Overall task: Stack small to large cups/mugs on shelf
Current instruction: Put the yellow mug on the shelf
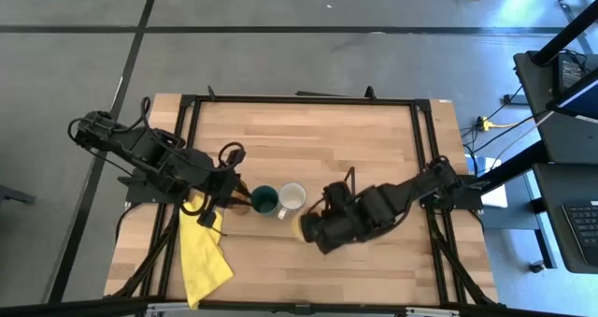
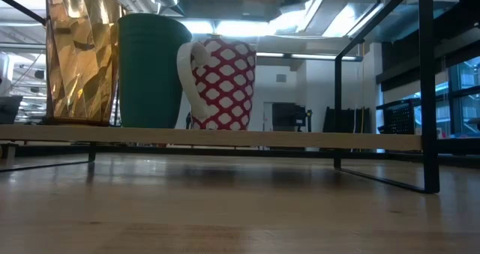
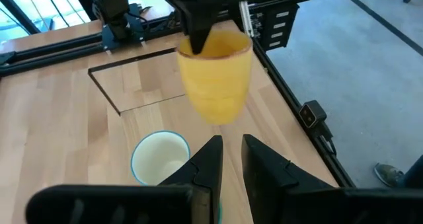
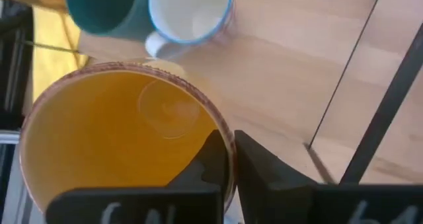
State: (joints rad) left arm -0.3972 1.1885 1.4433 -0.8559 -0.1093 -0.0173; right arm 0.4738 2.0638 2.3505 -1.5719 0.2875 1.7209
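Note:
On the shelf point(image 2: 300, 140) stand an amber tumbler point(image 2: 82, 55), a dark green cup point(image 2: 150, 70) and a white mug point(image 2: 221, 85) with a red pattern, side by side on their bases. In the high view the green cup point(image 1: 264, 201) and the white mug point(image 1: 292, 197) sit mid-table. My right gripper point(image 4: 228, 154) is shut on the orange mug point(image 4: 125, 145), just to the near right of the white mug point(image 4: 190, 12). My left gripper point(image 3: 230, 151) is slightly open and empty above the row's left end point(image 1: 224, 191). My right gripper pinches the orange mug's rim point(image 4: 225, 135), one finger inside the mug and one outside. The fingers come from above, pointing down point(image 3: 198, 32). The mug point(image 3: 215, 78) hangs below them, mouth up, lifted clear of the table and the shelf.
A yellow cloth point(image 1: 201, 252) lies at the table's near left. Thin black wire frames point(image 2: 424, 89) stand at the shelf's ends. The shelf board to the right of the white mug is bare point(image 2: 360, 141).

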